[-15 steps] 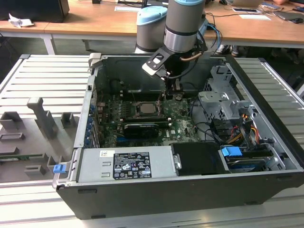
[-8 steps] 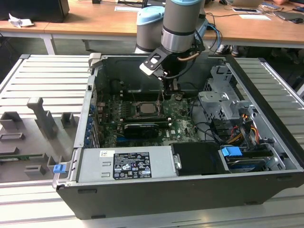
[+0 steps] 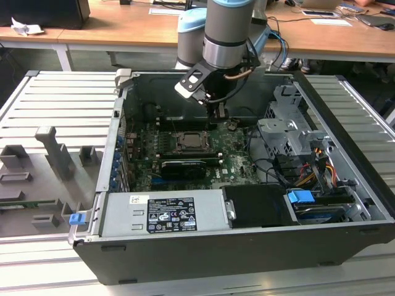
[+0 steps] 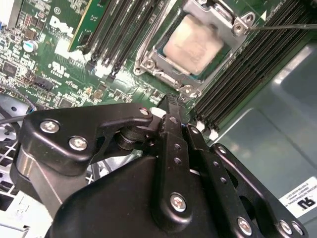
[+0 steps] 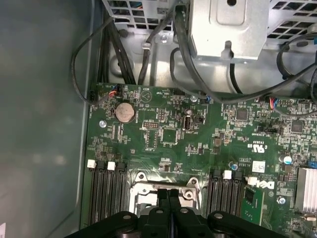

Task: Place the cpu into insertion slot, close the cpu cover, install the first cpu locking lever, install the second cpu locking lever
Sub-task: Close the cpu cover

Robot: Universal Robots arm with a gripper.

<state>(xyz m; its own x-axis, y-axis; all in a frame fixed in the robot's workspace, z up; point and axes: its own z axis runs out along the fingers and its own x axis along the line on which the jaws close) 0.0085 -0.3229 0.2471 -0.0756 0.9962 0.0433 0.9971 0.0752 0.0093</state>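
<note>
Slatted metal table [image 3: 55, 98] bearing an open computer case [image 3: 185, 253]; wooden desks [image 3: 123, 28] behind. Green motherboard [image 5: 163, 139] inside the case. Cpu [image 4: 193, 42] seated in insertion slot [image 5: 141, 192], cpu cover [image 4: 225, 17] flat around it. Gripper [image 4: 171, 101]: claw pinched together, empty, near the slot's edge.

cpu [image 4: 193, 43] seated, cover [image 4: 218, 15] down
</note>
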